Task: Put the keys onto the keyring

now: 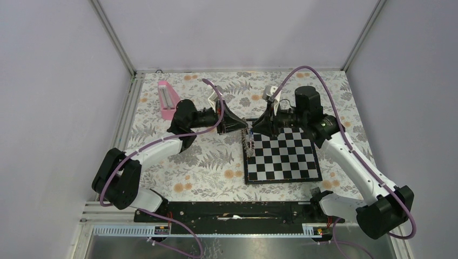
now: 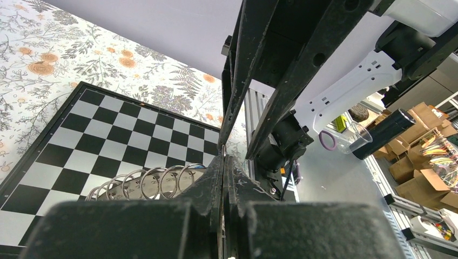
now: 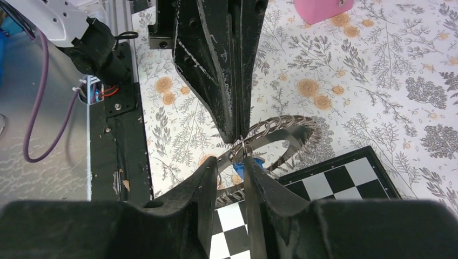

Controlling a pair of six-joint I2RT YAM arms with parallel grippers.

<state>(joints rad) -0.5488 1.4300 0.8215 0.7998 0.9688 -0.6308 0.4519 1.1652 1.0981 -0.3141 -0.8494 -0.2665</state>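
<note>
Pinching the keyring (image 3: 283, 123) by its band, the L gripper (image 3: 237, 136) has both fingers pressed together w/ no gap showing (left wrist view agrees: tips flush). The reason, I'd judge, is to hold the ring up on edge, clear of the cloth, so its band and open centre face the other arm.

The R gripper (image 3: 231, 162) meets it tip to tip. Its fingers stand a little apart, w/ the ring's wire crossing the slot betw. them. The key (image 3: 254, 165) shows only as a blue scrap right at the tip of one R finger, touching it or just behind it. Can't tell whether it's pinched or merely lying against the ring, so I'd call the R fingers open w/ nothing clearly gripped.

Further out, in the top view the ring hangs just below the two meeting tips, at the far-left corner of the chessboard (image 1: 281, 159). Its lower edge is clear of the board. Both arms reach inward, well above the table, wrists roughly facing each other, prob. so each finger pair works square-on to the join. The pink box (image 1: 166, 100) sits well apart at far left on the floral table (image 1: 205, 167), not involved.

Threading looks to be the step in hand and not yet done. The risk is the small key slipping off while the R fingers are slack.
</note>
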